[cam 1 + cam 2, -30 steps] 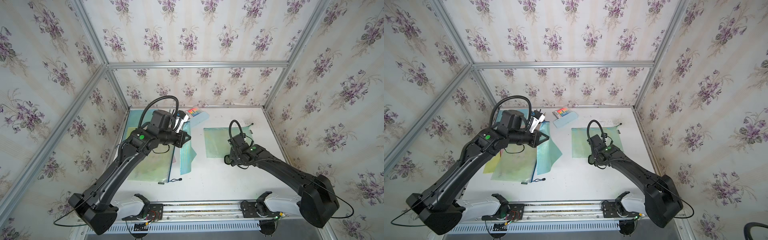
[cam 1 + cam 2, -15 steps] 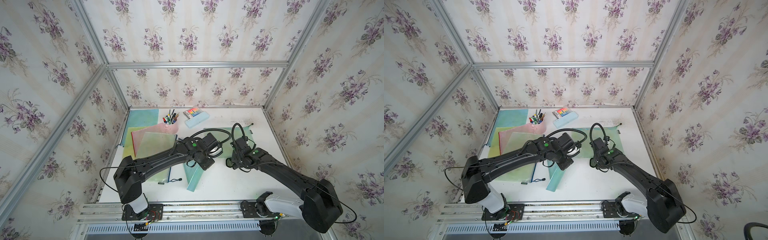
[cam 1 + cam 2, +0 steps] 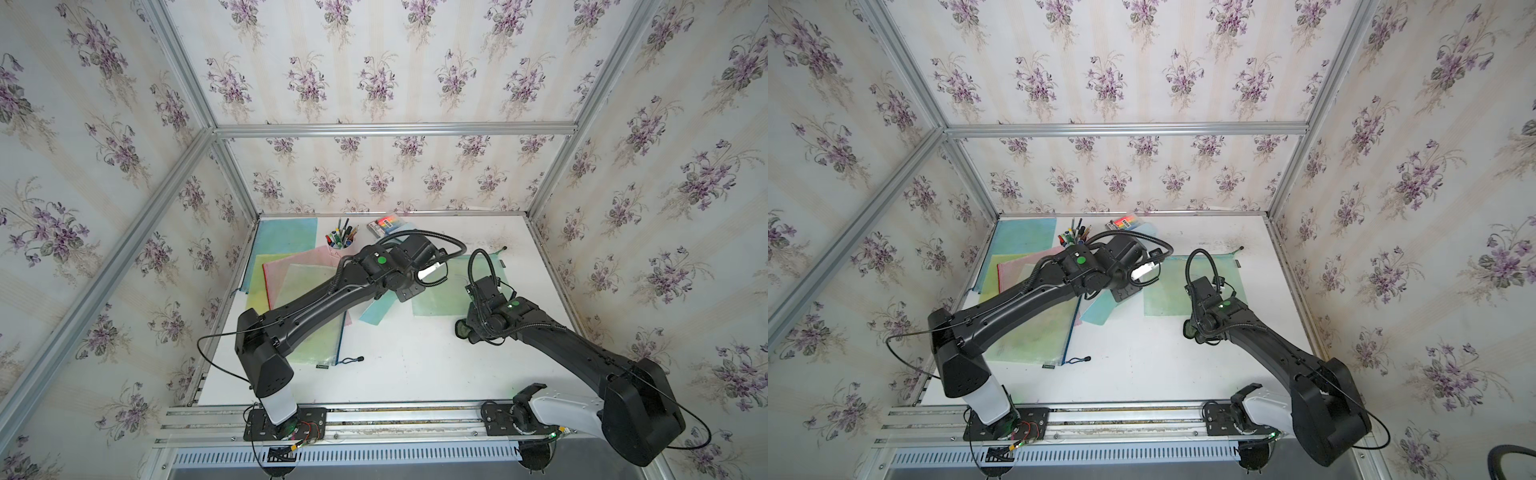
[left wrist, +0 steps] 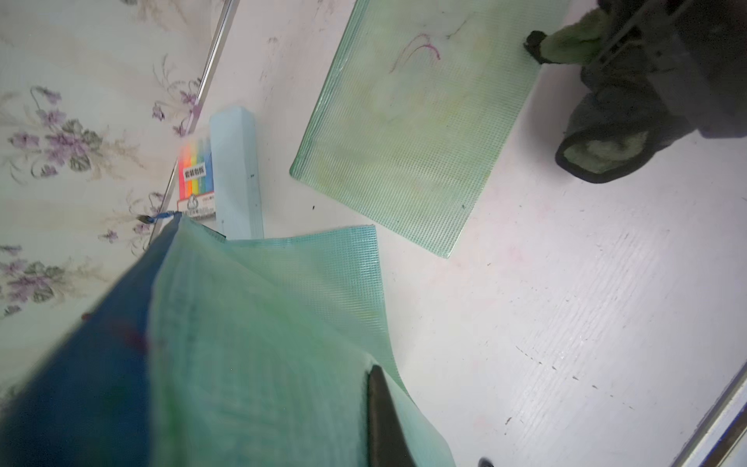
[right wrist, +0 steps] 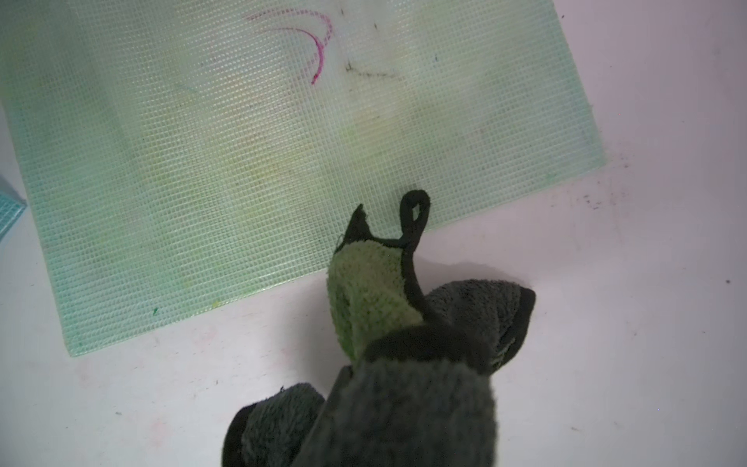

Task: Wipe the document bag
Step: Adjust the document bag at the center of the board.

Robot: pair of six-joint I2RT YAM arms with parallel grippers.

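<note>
In both top views the pale green mesh document bag [image 3: 440, 297] [image 3: 1167, 297] lies flat on the white table [image 3: 415, 365]. It is translucent and rectangular, with one dark pull cord [image 3: 503, 248] at its far corner. It sits just ahead of the right gripper [image 3: 464, 330], whose fingers are closed on one bunched green and grey terry cloth [image 3: 459, 328]. The bag is also close beside the left gripper [image 3: 409, 293]. That gripper is clamped on a second bag, a teal mesh document bag [image 3: 376, 311], which hangs slanted below its fingers. Behind the left fingers stand one pink cup of pens [image 3: 340, 246], one pack of coloured sticky flags [image 3: 384, 222] and one fanned pile of mesh bags [image 3: 291, 266] in blue, pink, yellow and green. How many bags are in the pile cannot be told.

In the left wrist view the teal bag fills the near part, folded over, with a deep blue zip edge. One dark finger [image 4: 384, 420] lies against it, and the other is hidden behind the sheet. Beyond the fingers the pale green bag lies flat and apart from the teal one, with one magenta pen stroke [image 4: 420, 42]. The cloth's tip meets its near edge. One light blue box [image 4: 236, 170] lies beside the flags.

The right wrist view shows the bag's fine grid weave and yellowish clouding. It carries one hooked magenta stroke, one dark smear [image 5: 364, 70] beside it and a few specks. The cloth hides the fingers gripping it. Its green tip and black loop [image 5: 414, 210] lie over the bag's nearest edge, just ahead of the fingers.
</note>
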